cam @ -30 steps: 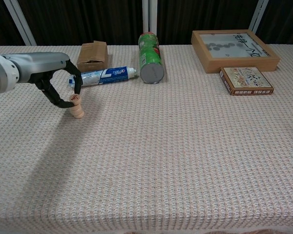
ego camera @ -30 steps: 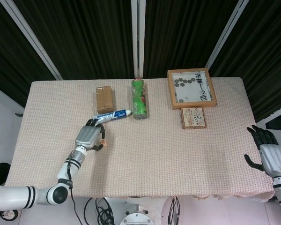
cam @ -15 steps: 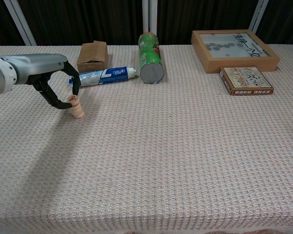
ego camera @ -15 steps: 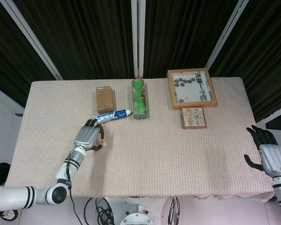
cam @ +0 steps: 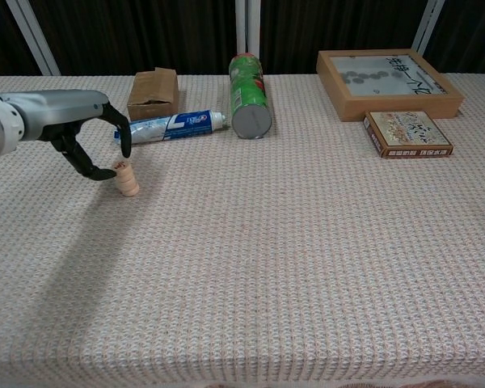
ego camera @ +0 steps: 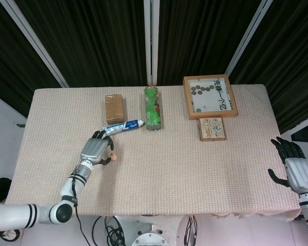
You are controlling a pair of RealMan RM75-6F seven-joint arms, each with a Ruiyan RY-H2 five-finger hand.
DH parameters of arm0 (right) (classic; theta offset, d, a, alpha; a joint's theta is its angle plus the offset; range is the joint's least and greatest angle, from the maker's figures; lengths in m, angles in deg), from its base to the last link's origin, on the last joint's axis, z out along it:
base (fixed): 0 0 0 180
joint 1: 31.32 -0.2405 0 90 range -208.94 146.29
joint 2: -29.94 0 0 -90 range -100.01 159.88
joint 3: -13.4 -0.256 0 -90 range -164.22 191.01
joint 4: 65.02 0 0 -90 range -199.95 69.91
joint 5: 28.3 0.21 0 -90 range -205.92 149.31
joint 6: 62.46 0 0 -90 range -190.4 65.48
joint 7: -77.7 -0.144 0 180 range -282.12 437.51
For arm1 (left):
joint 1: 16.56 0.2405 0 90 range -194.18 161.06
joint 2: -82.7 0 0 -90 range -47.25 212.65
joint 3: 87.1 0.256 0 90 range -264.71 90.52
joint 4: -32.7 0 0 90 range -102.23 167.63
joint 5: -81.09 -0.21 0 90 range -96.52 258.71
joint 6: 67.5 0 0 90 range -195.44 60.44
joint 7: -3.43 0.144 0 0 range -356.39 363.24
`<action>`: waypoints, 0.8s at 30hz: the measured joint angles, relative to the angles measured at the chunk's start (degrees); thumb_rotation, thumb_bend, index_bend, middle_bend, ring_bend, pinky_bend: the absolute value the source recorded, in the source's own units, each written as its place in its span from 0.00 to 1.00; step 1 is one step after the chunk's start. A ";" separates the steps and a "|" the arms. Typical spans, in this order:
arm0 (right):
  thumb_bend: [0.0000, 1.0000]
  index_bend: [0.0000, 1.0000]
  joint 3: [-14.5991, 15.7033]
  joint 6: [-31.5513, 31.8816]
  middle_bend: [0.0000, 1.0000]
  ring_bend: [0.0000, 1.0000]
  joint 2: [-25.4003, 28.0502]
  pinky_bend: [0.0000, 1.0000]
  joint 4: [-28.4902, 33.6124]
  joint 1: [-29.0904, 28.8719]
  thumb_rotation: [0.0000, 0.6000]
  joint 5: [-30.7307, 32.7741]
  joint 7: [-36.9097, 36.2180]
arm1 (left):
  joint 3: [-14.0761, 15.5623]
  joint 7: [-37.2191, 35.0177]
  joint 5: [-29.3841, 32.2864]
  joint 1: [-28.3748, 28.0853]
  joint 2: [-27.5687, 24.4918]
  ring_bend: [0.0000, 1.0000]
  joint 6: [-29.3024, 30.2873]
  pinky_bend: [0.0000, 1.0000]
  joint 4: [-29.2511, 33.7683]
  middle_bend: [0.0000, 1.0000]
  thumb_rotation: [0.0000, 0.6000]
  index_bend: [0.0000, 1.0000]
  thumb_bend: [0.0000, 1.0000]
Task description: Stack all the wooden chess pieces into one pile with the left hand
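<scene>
The stack of wooden chess pieces stands upright on the counter just in front of the toothpaste tube. The left hand curves over it, fingers apart and holding nothing, so the release step looks done. Next it should lift clear without brushing the pile.

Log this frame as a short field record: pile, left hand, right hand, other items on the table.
pile: stack of wooden chess pieces, upright on the table
left hand: left hand beside the stack, fingers apart, holding nothing; contact with the top piece cannot be told
right hand: right hand off the table's right edge, fingers spread, holding nothing
other items: cardboard box, toothpaste tube, green can lying on its side, wooden framed board, small card box
</scene>
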 measured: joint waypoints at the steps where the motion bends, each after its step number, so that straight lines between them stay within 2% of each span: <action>1: 0.30 0.00 0.01 -0.04 0.00 0.00 -0.02 0.00 -0.02 -0.03 1.00 -0.02 0.00 | 0.05 0.05 -0.08 0.03 -0.21 0.00 0.06 0.00 0.28 0.20 1.00 0.35 0.29; 8: 0.30 0.00 -0.01 -0.07 0.00 0.00 -0.16 0.00 -0.15 -0.10 1.00 -0.08 -0.06 | 0.93 0.84 -1.65 1.00 -3.00 0.00 2.45 0.00 4.94 0.18 1.00 0.24 0.29; 11: 0.30 0.00 -0.08 0.31 0.00 0.00 -0.19 0.00 -0.17 -0.04 1.00 -0.29 -0.21 | 1.95 1.14 -4.77 2.42 -4.33 0.00 5.67 0.00 7.08 0.15 1.00 0.19 0.27; 14: 0.29 0.00 -0.20 1.28 0.00 0.00 -0.42 0.00 -0.30 0.08 1.00 -1.02 -0.35 | 3.75 0.99 -11.06 4.80 -5.19 0.00 10.37 0.00 7.80 0.10 1.00 0.12 0.20; 17: 0.29 0.00 -0.23 2.63 0.00 0.00 -0.87 0.00 -0.47 0.29 1.00 -2.19 -0.24 | 6.39 0.14 -20.48 8.66 -5.66 0.00 17.56 0.00 6.66 0.07 1.00 0.09 0.16; 21: 0.29 0.00 -0.01 3.42 0.00 0.00 -1.22 0.00 -0.24 0.53 1.00 -3.12 1.02 | 10.34 -3.63 -32.99 17.31 -6.25 0.00 30.83 0.00 2.23 0.05 1.00 0.03 0.15; 24: 0.29 0.00 0.19 3.14 0.00 0.00 -1.26 0.00 0.26 0.50 1.00 -3.09 2.51 | 12.61 -8.97 -37.98 24.30 -7.07 0.00 38.01 0.00 -1.98 0.05 1.00 0.03 0.15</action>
